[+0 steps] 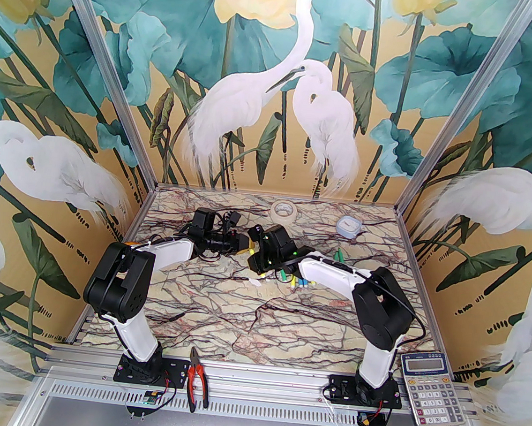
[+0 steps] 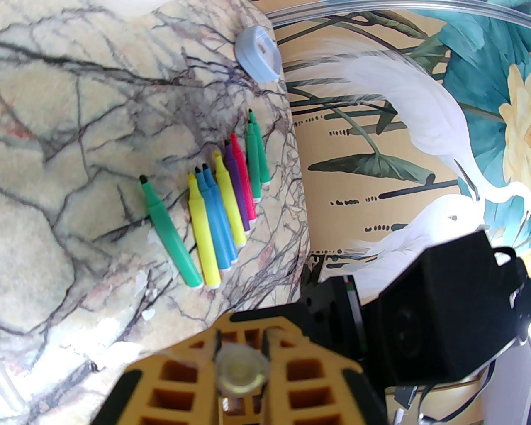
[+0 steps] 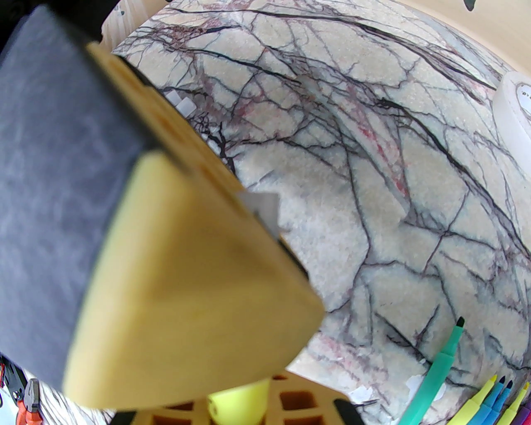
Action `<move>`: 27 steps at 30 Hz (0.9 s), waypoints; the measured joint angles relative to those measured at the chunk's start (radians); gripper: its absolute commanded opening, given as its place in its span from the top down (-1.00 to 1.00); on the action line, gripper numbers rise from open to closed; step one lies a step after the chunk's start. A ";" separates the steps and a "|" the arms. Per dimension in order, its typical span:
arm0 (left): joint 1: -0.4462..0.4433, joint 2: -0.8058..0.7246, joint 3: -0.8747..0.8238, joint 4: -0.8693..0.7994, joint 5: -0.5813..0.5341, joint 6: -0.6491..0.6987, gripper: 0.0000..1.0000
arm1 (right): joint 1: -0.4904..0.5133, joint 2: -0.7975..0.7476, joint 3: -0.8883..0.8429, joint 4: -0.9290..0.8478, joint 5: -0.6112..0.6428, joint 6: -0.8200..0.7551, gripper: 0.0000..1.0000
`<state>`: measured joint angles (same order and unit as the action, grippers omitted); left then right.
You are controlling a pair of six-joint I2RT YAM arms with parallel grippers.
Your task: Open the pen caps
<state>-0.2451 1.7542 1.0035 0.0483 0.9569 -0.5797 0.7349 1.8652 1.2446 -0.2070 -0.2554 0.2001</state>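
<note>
My two grippers meet above the middle of the table. The left gripper [image 1: 245,244] is shut on a pale translucent pen cap [image 2: 242,367], seen end-on between its yellow fingers. Facing it, the right gripper [image 1: 256,255] is shut on a yellow marker [image 3: 239,397] whose body shows between its fingers. The left gripper's yellow finger [image 3: 186,269] hides the joint between cap and marker. A row of uncapped markers [image 2: 207,224] in green, yellow, blue, purple and pink lies on the table to the right of the grippers. Loose pale caps [image 3: 182,106] lie on the marble.
A tape roll [image 1: 284,209] and a small blue-and-white box [image 1: 348,226] stand at the back. Two green markers [image 1: 339,254] lie behind the right arm. Red-handled pliers [image 1: 195,379] and a calculator [image 1: 431,390] rest on the near rail.
</note>
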 measured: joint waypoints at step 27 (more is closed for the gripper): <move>-0.005 0.018 0.254 -0.592 -0.396 0.317 1.00 | -0.053 0.027 -0.049 -0.063 0.208 0.042 1.00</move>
<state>-0.2501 1.7718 1.2572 -0.5434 0.5606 -0.2626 0.6819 1.8923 1.1957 -0.2699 -0.0471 0.2424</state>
